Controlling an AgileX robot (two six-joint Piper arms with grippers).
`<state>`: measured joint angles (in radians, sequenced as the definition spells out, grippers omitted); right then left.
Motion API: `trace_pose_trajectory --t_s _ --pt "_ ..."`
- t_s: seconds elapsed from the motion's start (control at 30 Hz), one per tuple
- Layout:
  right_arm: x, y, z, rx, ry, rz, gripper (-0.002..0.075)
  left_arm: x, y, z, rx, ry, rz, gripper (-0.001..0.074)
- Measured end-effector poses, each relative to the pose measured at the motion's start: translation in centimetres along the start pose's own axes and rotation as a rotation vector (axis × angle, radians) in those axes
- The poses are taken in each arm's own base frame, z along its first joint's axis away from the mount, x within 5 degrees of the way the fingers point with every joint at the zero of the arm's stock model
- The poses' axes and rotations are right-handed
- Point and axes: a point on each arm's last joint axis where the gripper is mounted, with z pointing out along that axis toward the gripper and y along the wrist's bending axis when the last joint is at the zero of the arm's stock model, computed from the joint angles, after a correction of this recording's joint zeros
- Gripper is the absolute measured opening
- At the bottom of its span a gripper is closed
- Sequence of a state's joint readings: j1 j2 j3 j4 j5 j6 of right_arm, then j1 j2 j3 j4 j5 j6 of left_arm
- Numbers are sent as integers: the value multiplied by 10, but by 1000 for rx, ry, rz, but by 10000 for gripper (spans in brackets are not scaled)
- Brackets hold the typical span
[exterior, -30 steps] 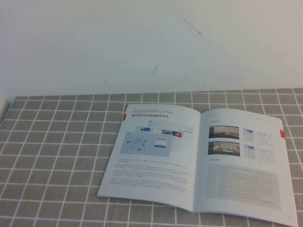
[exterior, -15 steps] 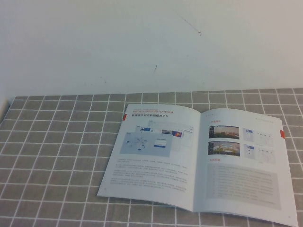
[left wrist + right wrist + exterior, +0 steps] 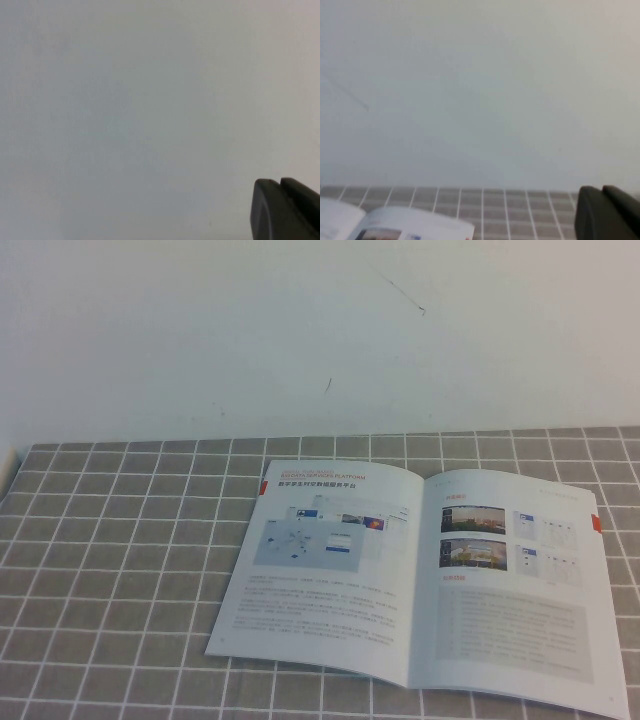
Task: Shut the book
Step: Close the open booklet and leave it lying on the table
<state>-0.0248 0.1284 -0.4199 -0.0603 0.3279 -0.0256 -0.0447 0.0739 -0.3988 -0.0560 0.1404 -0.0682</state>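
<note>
The left gripper (image 3: 282,207) shows only as a dark, blunt piece at the edge of its own wrist view, held before a plain pale wall (image 3: 140,110). Whether it is open or closed cannot be told, nor can its place relative to the book. The right gripper (image 3: 605,212) is likewise a dark piece at the edge of its wrist view, and its state cannot be told either. It is clear of the book (image 3: 400,225), touching nothing, and that camera looks across part of an open page to the checked cloth (image 3: 520,200) and the wall beyond. In the high view the book (image 3: 420,575) lies open and flat on the tabletop (image 3: 110,570), both pages face up, with the fold running down its middle. The left page has a red heading, a pale diagram under it and blocks of small text lower down. The right page has two rows of small pictures above a grey text panel. A small red tab (image 3: 263,486) sits on the outer edge of the left page and another red tab (image 3: 596,523) on the outer edge of the right page. Around the book the tabletop is covered by a grey cloth with a white grid, bare on the book's left side and along its far edge. Beyond the book's far edge the cloth meets the white wall (image 3: 300,340), which bears a thin dark scratch (image 3: 400,292) high above the book.
</note>
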Motion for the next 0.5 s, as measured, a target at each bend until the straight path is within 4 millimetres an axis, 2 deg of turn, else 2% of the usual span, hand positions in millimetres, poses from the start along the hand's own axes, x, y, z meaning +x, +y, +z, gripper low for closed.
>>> trace_pose_trajectory --t_s 0.2,0.37,0.5 --pt "-20 10 28 -145 312 -35 -3 0 -1 34 -21 256 -16 -3" --pt "-20 23 70 -339 499 -119 -3 36 2 71 -38 584 -16 -4" --pt "-3 32 113 -444 584 -152 -3 67 -1 96 6 799 -63 -4"
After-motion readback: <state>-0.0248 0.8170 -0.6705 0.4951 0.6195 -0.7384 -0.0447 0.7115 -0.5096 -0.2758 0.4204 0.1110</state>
